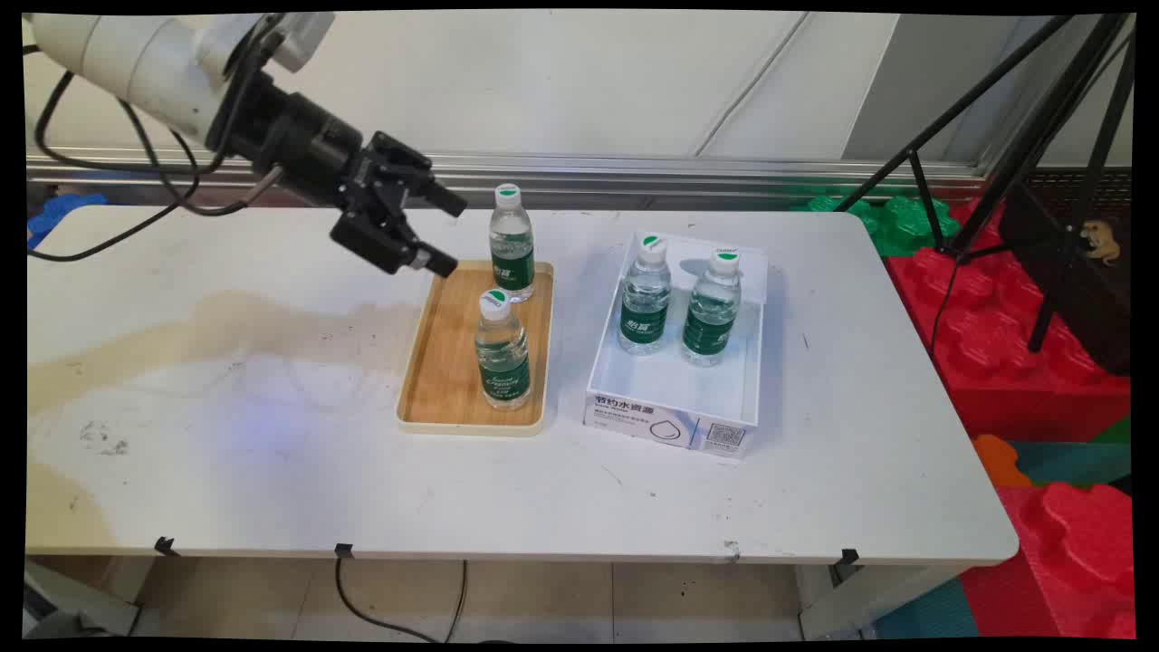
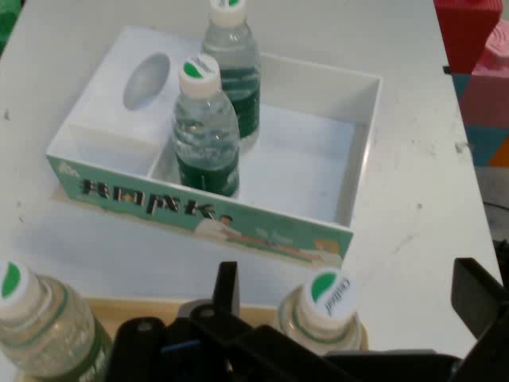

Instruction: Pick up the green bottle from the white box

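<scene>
Main view gave me the gripper (image 1: 446,233) hanging above the table (image 1: 226,435), just left of the wooden tray's (image 1: 444,362) far corner, jaws spread apart and grasping nothing. I saw two water bottles standing upright on that tray: the far bottle (image 1: 512,243) at the back edge, nearest the open fingers, and the near bottle (image 1: 502,351) toward the front, the two apart from each other. To the right, set a little apart from the tray, the white cardboard box (image 1: 670,380) held two more upright bottles side by side near its middle, the left boxed bottle (image 1: 645,296) and the right boxed bottle (image 1: 713,310). From the hand view I looked over the tray's bottle caps at that box (image 2: 354,159), its green-printed wall facing me, both boxed bottles standing inside it.
</scene>
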